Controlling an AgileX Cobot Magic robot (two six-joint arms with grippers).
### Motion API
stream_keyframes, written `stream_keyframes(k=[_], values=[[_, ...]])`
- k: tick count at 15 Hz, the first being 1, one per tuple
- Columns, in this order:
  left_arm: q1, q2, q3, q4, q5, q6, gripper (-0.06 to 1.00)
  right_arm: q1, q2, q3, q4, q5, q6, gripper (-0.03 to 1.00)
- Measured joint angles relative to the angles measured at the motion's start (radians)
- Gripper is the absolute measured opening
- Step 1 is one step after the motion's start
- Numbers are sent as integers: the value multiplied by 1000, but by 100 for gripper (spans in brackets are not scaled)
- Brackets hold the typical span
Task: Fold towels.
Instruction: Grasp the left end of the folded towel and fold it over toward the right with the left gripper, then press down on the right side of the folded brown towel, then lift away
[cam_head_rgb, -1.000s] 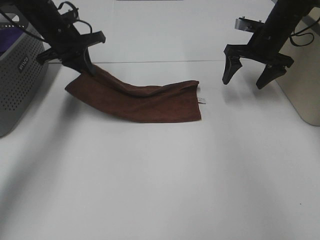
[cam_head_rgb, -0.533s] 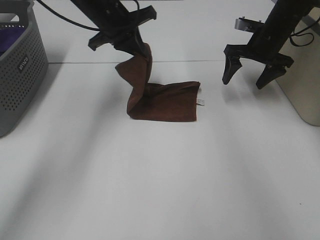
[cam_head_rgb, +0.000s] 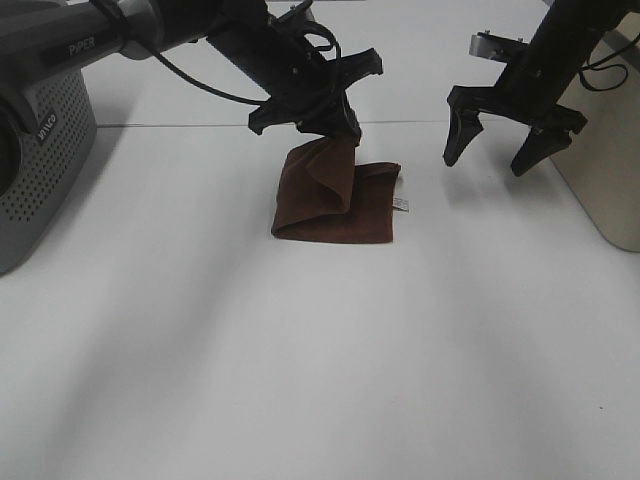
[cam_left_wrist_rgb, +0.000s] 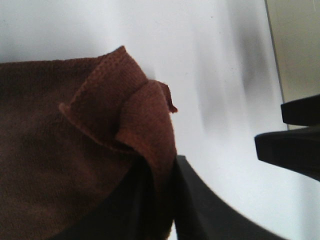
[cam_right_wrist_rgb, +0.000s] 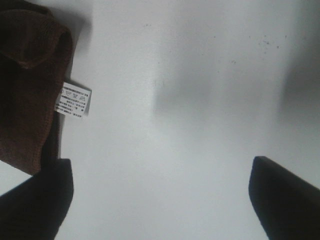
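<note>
**Exterior high view.** We see the towel on the white table, a little toward 12 o'clock from the table's middle. Most of it lies flat as a folded, roughly square pad, and one flap rises from the pad toward 12 o'clock. The left gripper hangs over the pad's 12 o'clock edge, jaws closed tight on the top of that flap. A white tag sticks out at the pad's 3 o'clock edge. The right gripper hovers at 2 o'clock of the towel, well apart from it, jaws spread wide and holding nothing. A grey perforated basket stands at the 9 o'clock edge of the view, and a beige object at the 3 o'clock edge.

**Left wrist view.** We note the dark fingers pinching a bunched corner of the towel. The cloth fills the narrow gap between them. Its looped weave shows clearly, with white table beyond.

**Right wrist view.** The two dark fingers stand far apart with bare table between them. The towel's corner and its tag lie beside one finger. They do not touch it.
</note>
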Motion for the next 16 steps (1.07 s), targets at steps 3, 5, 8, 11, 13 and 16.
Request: stream_keyframes(k=[3,5,8,11,13,16], values=[[0,13,0,-18,-36,-14,34,0,-42,0,0,0,0,91],[0,14,0,-65,-68,-14,39,0,-59,0,0,0,0,91],[0,23,0,-99,-96,-14,41,0,-58,0,8,0,0,91],[40,13,0,-97,-23,-6,47,0,-59,0,235,0,-67,91],[128,-12,0,-87,76,-1,48,0,-55,0,407,0,-162,91],[226,-50,0,-81,194,8,48,0,4,0,632,1,-279,91]])
